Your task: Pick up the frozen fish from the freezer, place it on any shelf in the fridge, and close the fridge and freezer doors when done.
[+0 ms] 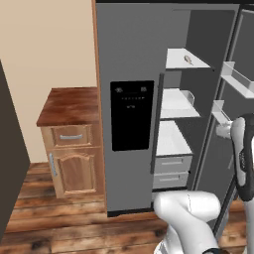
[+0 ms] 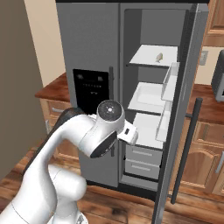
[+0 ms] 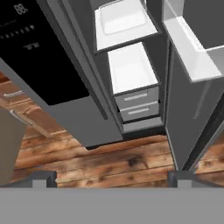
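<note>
The frozen fish [image 1: 188, 60] [image 2: 159, 57] is a small tan lump lying on the top white shelf [image 1: 178, 62] of the fridge [image 2: 151, 65], the wider right compartment. The fridge door [image 2: 186, 87] stands wide open to the right, its clear inner bins [image 1: 233, 77] facing the shelves. The freezer door [image 1: 129, 74] with the black dispenser panel [image 1: 131, 115] is closed. My gripper [image 3: 111, 178] [image 2: 130, 133] is open and holds nothing. It hovers in front of the lower shelves, apart from them, and points down toward the drawers [image 3: 138, 103] and the floor.
A wooden cabinet with a dark counter [image 1: 69, 106] stands left of the unit, and a dark wall [image 1: 10, 163] lies further left. More wooden cabinets [image 2: 210, 144] sit behind the open door, whose long dark handle [image 2: 186, 148] juts out. The floor [image 3: 109, 162] is wood planks.
</note>
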